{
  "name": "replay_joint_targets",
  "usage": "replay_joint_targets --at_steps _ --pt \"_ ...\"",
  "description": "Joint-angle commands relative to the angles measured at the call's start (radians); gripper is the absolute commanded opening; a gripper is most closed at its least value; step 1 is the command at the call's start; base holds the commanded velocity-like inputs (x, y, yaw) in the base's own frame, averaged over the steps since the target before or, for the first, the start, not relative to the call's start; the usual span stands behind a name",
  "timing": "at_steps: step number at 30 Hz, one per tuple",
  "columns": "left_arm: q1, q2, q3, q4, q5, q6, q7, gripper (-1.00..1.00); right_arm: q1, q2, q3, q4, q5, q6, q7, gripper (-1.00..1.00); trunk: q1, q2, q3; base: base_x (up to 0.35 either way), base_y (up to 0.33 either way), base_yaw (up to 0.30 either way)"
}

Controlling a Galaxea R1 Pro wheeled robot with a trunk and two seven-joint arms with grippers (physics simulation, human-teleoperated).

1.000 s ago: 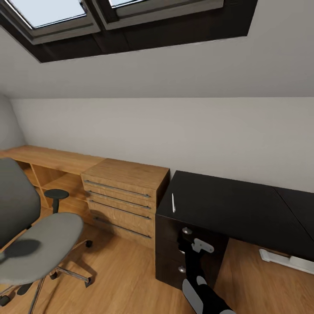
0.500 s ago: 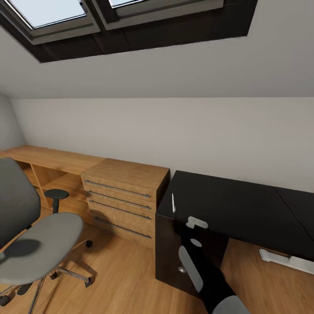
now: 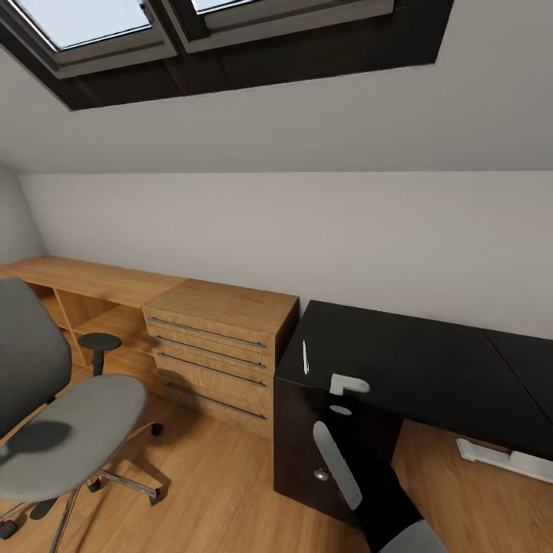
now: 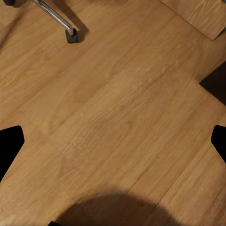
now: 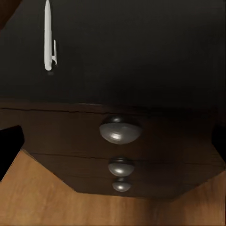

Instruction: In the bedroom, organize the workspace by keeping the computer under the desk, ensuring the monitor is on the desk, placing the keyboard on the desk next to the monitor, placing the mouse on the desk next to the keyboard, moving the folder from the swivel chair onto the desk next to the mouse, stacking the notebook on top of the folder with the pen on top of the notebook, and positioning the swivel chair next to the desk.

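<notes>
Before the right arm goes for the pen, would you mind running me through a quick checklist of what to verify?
1. Pen located: lying on the desk near its edge, above the drawer knobs. Ok.
2. Pen free of clutter: nothing touches it. Ok.
3. Right gripper aligned: beside the pen, not over it. Not ok.
4. Right gripper opening: fingertips barely show in the wrist view. Cannot tell.
5. Left gripper clear: aimed at the wooden floor. Ok.
6. Swivel chair clear of the reach. Ok.

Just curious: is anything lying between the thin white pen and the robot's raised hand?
Nothing: in the head view only bare glossy black desk top separates the white pen from the right hand.
</notes>
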Motion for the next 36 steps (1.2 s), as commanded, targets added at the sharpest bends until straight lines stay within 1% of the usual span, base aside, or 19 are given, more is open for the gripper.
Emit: replay_joint_targets --at_steps 1,2,6,7,10,17,28,34,36 --pt "-0.002 0.001 -0.004 -0.001 0.007 -0.006 0.004 1.0 -0.001 -0.012 0.032 -0.006 -0.007 0.005 -0.003 1.0 0.0 -0.001 -0.001 0.0 0.0 0.0" --pt "-0.002 0.001 -0.004 -0.001 0.007 -0.006 0.004 1.0 -0.001 -0.021 0.058 -0.01 -0.007 0.005 0.0 1.0 0.0 -0.001 -0.001 0.0 0.0 0.0" --pt "-0.002 0.001 -0.004 -0.001 0.007 -0.006 0.004 1.0 -0.001 -0.034 0.1 -0.014 -0.007 0.006 0.005 1.0 0.0 -0.001 -0.001 0.0 0.0 0.0" --pt "-0.002 0.001 -0.004 -0.001 0.007 -0.006 0.004 1.0 -0.001 -0.035 0.11 -0.035 -0.01 0.005 0.014 1.0 0.0 -0.001 -0.001 0.0 0.0 0.0" --pt "-0.002 0.001 -0.004 -0.001 0.007 -0.006 0.004 1.0 -0.001 -0.036 0.113 -0.054 -0.014 0.003 0.022 1.0 0.0 -0.001 -0.001 0.0 0.0 0.0" --pt "-0.002 0.001 -0.004 -0.001 0.007 -0.006 0.004 1.0 -0.001 -0.038 0.113 -0.053 -0.016 0.0 0.027 1.0 0.0 -0.001 -0.001 0.02 0.013 0.0" --pt "-0.002 0.003 -0.004 -0.001 0.007 -0.007 0.004 1.0 -0.001 -0.038 0.114 -0.049 -0.011 0.0 0.027 1.0 0.0 -0.001 -0.001 0.248 0.158 0.0" --pt "-0.002 0.001 -0.004 -0.001 0.007 -0.007 0.004 1.0 -0.001 -0.039 0.115 -0.024 -0.007 0.0 0.032 1.0 0.0 -0.001 -0.001 0.28 0.014 0.0" --pt "-0.002 0.001 -0.004 -0.001 0.007 -0.006 0.004 1.0 -0.001 -0.04 0.119 -0.018 -0.005 0.0 0.047 1.0 0.0 -0.001 -0.001 0.283 0.002 0.0"
